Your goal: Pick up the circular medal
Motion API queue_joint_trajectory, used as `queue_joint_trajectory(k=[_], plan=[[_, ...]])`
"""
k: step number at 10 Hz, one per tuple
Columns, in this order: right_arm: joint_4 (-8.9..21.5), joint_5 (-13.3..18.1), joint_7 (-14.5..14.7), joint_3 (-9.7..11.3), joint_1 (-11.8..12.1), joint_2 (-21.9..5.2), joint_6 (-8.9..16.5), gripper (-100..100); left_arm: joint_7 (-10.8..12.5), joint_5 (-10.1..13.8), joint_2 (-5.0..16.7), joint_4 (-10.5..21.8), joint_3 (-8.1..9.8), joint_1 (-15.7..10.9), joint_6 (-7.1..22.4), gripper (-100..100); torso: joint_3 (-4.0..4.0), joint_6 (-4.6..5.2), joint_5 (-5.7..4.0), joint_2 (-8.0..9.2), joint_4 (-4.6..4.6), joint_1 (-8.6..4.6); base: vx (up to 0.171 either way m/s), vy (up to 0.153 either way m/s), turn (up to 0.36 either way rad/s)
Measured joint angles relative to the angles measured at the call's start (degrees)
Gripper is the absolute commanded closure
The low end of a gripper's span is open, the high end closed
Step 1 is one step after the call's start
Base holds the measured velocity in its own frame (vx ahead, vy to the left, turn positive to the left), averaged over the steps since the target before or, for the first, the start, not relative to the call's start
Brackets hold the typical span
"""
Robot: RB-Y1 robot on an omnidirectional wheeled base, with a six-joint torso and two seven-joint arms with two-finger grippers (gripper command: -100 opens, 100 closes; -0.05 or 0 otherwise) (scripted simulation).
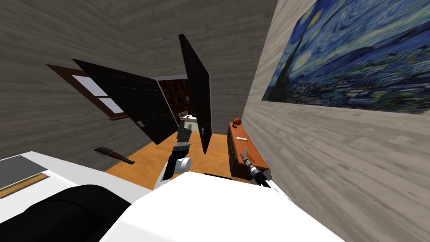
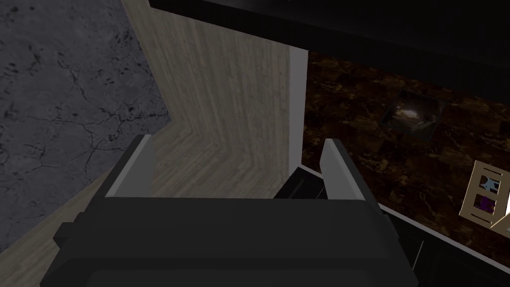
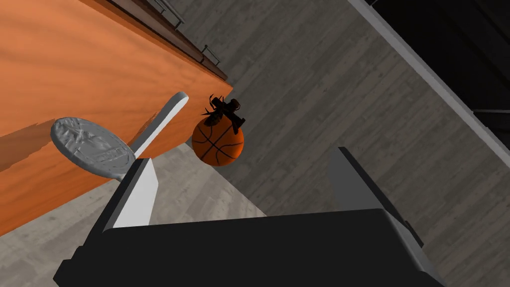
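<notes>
The medal (image 3: 92,147) is a grey embossed disc with a flat white strip (image 3: 160,121) lying separately beyond it. It lies on the orange top of a low cabinet (image 1: 252,156) against the right wall, and appears small and grey in the head view (image 1: 241,138). My right gripper (image 3: 244,187) is open just short of it. The disc sits by the outer side of one finger (image 3: 137,192), not between the two. In the head view the right gripper (image 1: 243,158) hovers over the cabinet's near end. My left gripper (image 2: 234,169) is open and holds nothing, raised toward the doorway (image 1: 183,131).
A small basketball ornament (image 3: 218,142) stands at the cabinet's far end (image 1: 237,121). Two black doors (image 1: 134,105) (image 1: 197,94) stand open ahead. A dark spiked bat (image 1: 113,154) lies on the orange floor. A large blue painting (image 1: 352,54) hangs on the right wall.
</notes>
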Motion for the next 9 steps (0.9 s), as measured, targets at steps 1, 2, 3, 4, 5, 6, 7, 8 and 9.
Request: queue_joint_trajectory(k=[1, 2, 3, 4, 5, 6, 7, 8, 9], plan=[[1.37, 0.15, 0.28, 0.3, -0.39, -0.56, 0.14, -100, 0.0, 0.0, 0.0, 0.0, 0.0, 0.0, 0.0, 0, 0.0, 0.03, 0.0, 0.01, -0.01, -0.01, 0.031, 0.01, 0.129], [2.81, 0.44, 0.68, 0.95, -1.15, -1.44, 0.59, -100, 0.0, 0.0, 0.0, 0.0, 0.0, 0.0, 0.0, 0, -0.01, 0.0, 0.0, -0.02, 0.0, 0.0, 0.026, 0.005, 0.065], [4.3, 0.64, 1.07, 1.28, -1.81, -1.67, 0.9, -100, 0.0, 0.0, 0.0, 0.0, 0.0, 0.0, 0.0, 0, 0.0, 0.03, 0.0, 0.0, -0.01, -0.01, 0.026, 0.006, 0.12], [5.03, 0.95, 1.75, 1.73, -1.8, -2.41, 1.26, -100, 0.0, 0.0, 0.0, 0.0, 0.0, 0.0, 0.0, 0, 0.0, 0.01, 0.0, 0.01, 0.0, -0.01, 0.026, 0.002, 0.052], [6.63, 1.13, 2.32, 1.94, -2.32, -2.6, 1.2, -100, 0.0, 0.0, 0.0, 0.0, 0.0, 0.01, 0.0, 0, 0.0, 0.03, -0.01, 0.01, 0.0, -0.02, 0.015, 0.003, -0.012], [7.39, 1.18, 2.48, 2.03, -2.5, -2.72, 1.14, -100, 0.0, 0.0, 0.0, 0.0, 0.01, 0.01, 0.0, 0, 0.02, 0.04, 0.0, 0.05, 0.0, -0.01, 0.026, 0.006, 0.096], [8.9, 1.39, 2.92, 2.47, -3.23, -3.32, 1.15, -100, 0.0, 0.0, 0.0, 0.0, 0.0, 0.0, 0.0, 0, 0.01, 0.01, 0.0, 0.01, 0.0, -0.01, 0.028, 0.004, 0.074], [9.98, 1.5, 3.16, 2.83, -3.64, -3.82, 1.34, -100, 0.0, 0.0, 0.0, 0.0, 0.0, 0.0, 0.0, 0, 0.0, 0.03, 0.0, 0.01, 0.0, -0.01, 0.032, 0.01, 0.097], [11.34, 1.73, 3.58, 3.46, -4.62, -4.48, 1.73, -100, 0.0, 0.0, 0.0, 0.0, 0.0, 0.0, 0.0, 0, -0.01, 0.01, 0.0, -0.02, 0.0, 0.01, 0.031, 0.005, 0.074]])
